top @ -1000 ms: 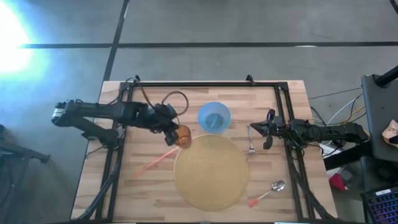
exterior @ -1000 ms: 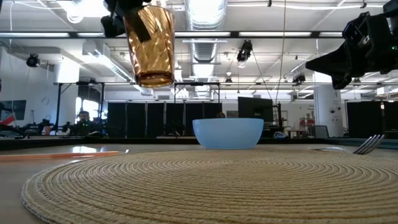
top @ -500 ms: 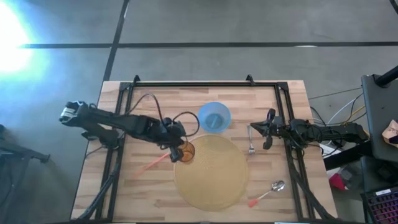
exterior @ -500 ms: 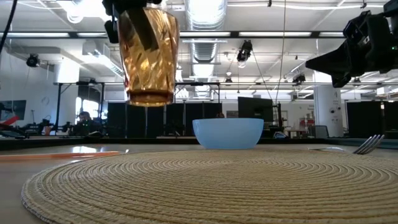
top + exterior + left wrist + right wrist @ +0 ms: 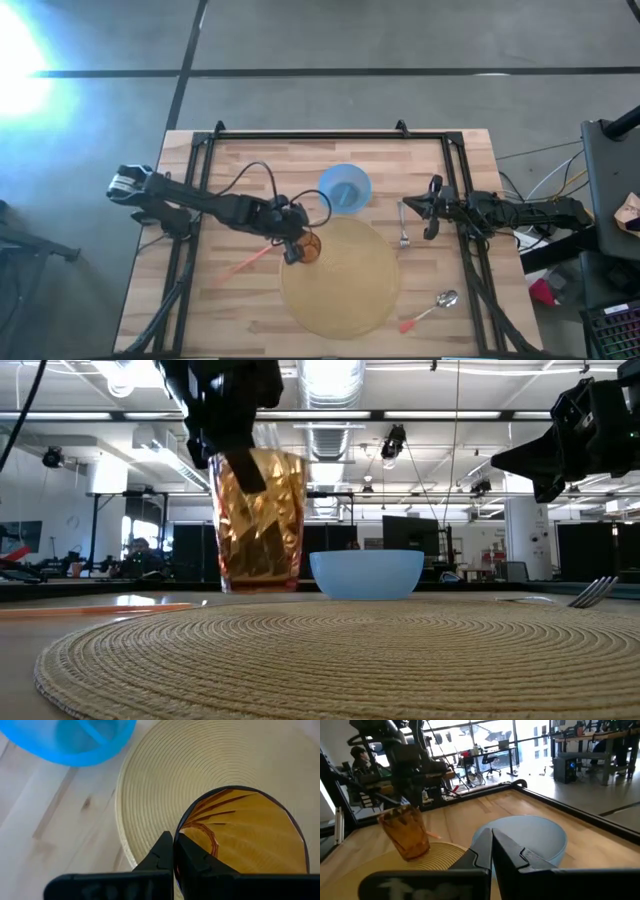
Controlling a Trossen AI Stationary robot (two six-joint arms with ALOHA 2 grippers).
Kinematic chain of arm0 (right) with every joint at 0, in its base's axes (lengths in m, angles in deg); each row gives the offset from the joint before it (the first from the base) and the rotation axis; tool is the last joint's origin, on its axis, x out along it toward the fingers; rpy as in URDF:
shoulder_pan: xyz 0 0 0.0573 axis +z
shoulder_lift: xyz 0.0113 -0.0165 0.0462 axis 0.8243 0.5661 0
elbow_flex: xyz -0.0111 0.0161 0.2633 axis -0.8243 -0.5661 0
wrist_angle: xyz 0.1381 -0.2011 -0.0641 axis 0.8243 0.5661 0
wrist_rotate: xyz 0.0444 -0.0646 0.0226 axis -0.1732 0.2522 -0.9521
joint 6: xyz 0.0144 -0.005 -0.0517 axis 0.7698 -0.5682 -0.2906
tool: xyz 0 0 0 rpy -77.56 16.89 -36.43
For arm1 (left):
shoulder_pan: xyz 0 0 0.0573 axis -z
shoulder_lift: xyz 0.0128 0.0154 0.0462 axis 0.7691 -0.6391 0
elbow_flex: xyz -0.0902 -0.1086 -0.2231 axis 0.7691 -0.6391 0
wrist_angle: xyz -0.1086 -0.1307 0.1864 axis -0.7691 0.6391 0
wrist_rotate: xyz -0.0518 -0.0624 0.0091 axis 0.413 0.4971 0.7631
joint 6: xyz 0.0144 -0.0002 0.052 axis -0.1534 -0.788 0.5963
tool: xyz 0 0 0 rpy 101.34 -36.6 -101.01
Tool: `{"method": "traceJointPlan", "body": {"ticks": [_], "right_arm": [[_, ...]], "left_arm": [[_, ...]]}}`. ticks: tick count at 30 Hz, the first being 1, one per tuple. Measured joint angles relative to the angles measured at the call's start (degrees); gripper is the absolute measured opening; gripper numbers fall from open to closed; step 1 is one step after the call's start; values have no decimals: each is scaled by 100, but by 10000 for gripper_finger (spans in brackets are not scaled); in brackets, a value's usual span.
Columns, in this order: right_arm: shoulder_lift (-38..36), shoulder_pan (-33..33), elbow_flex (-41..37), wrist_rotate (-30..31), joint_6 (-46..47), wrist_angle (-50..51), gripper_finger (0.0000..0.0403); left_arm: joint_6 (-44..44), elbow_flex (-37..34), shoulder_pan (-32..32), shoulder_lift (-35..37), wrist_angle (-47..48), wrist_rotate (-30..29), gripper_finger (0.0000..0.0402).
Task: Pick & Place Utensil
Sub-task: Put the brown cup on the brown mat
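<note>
One second has been enough to bring the amber tumbler (image 5: 261, 520) from high above the tabletop (image 5: 250, 170) down to the far-left edge of the round woven mat (image 5: 340, 277); in the low view its base now sits level with the mat's far rim, touching it or a hair above, I cannot tell which. The left pincer (image 5: 291, 243) has its fingers closed on the tumbler's rim, one inside the cup and one outside, as the left wrist view shows. That suggests the cup is being set down, a matter of table-setting more than the utensil work the task names. The blue bowl (image 5: 345, 188) stands just beyond the mat. The utensils lie untouched: a fork (image 5: 403, 227) beside the mat's right edge, a spoon (image 5: 430, 311) at its near-right, an orange straw-like stick (image 5: 243, 264) on the wood to its left. The right pincer (image 5: 432, 208) waits just right of the fork, fingers pressed together on nothing.
</note>
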Motion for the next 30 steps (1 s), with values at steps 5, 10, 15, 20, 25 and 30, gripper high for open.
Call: {"method": "traceJointPlan", "body": {"ticks": [5,10,15,20,25,30], "right_arm": [[0,2,-1,-4,59,2,8],[0,2,-2,-8,323,52,8],[25,2,0,-15,396,192,8],[47,2,-1,-15,391,190,8],[46,2,-2,-17,374,190,8],[46,2,-2,-17,345,188,8]], "left_arm": [[157,-14,-96,197,-35,18,4],[258,-77,-274,198,112,134,3],[281,-324,-315,186,2,255,4],[223,-402,-315,167,-127,373,5],[188,-404,-315,162,-153,377,4],[132,-483,-315,162,-140,377,13]]}}
